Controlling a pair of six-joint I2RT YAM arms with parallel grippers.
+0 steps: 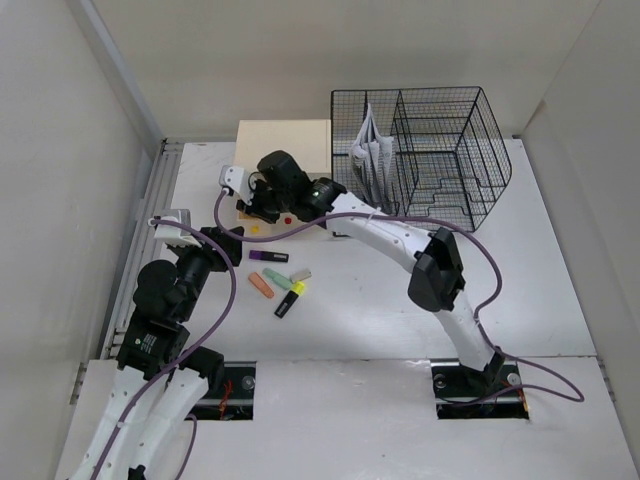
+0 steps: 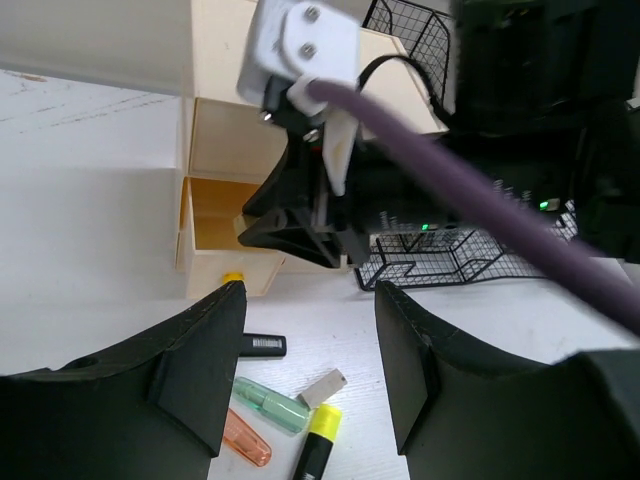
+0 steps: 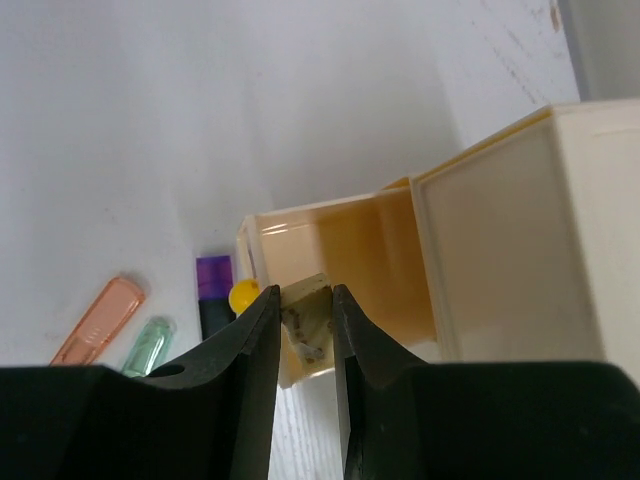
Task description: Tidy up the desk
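The white desk carries a cream drawer box whose yellow-knobbed drawer is pulled open. My right gripper is shut on a small cream speckled block over the drawer's front edge; in the top view it is at the box front. My left gripper is open and empty above loose markers: purple-black, orange, green, yellow-black, plus a grey block.
A black wire-mesh rack with a grey-white cloth stands at the back right, next to the drawer box. Grey slotted rails run along the desk's left edge. The right arm's purple cable crosses the left wrist view.
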